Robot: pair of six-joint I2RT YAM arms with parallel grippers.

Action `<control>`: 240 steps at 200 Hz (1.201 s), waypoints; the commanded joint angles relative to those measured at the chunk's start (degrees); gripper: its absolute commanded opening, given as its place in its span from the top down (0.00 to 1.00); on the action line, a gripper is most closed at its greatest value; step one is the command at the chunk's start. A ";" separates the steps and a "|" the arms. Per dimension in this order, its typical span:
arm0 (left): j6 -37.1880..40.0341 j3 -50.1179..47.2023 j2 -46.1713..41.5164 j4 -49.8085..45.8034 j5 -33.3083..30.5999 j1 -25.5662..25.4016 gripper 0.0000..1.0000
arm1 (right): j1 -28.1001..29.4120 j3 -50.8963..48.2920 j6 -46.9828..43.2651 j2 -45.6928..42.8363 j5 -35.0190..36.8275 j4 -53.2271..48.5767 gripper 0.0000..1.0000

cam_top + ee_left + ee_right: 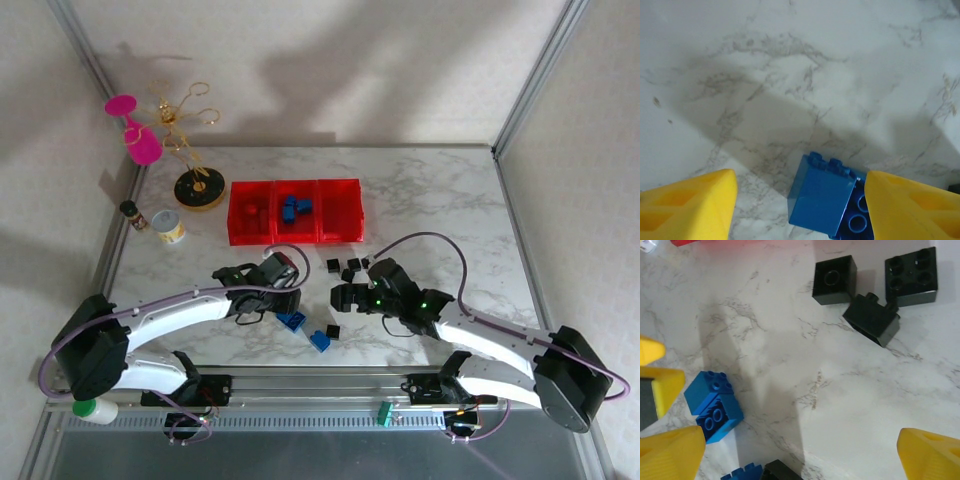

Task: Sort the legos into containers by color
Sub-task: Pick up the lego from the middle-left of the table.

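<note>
The three joined red containers (340, 232) stand at the table's middle back; the left one holds red legos (248, 213) and the middle one blue legos (293, 207). My left gripper (288, 303) (800, 210) is open and low over a blue lego pair (291, 320) (826, 199) (712, 404), which lies between the yellow fingers (690, 205) and is partly hidden by the right one. My right gripper (341, 297) (800, 460) is open over bare marble. Three black legos (347, 268) (872, 317) lie beyond it. Another blue lego (320, 340) (742, 473) and a black one (333, 330) (782, 471) sit nearer the front.
A small tin can (172, 227), a brown bottle (131, 213) and a gold wire stand (197, 187) with pink pieces occupy the back left. Metal frame posts rise at both back corners. The left arm's yellow finger (655, 372) shows at the right wrist view's left edge.
</note>
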 commanded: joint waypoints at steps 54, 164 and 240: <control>-1.38 -0.77 4.14 0.33 1.53 -4.02 0.33 | 0.57 0.09 1.13 -1.99 3.47 -0.68 0.01; -4.66 -2.58 5.86 0.99 -3.33 -3.11 0.47 | 0.59 0.66 0.35 -1.47 4.13 -0.85 0.01; -5.33 -3.78 4.62 2.00 -2.46 -1.48 0.65 | 0.62 1.34 -0.11 -0.59 4.50 -0.85 0.01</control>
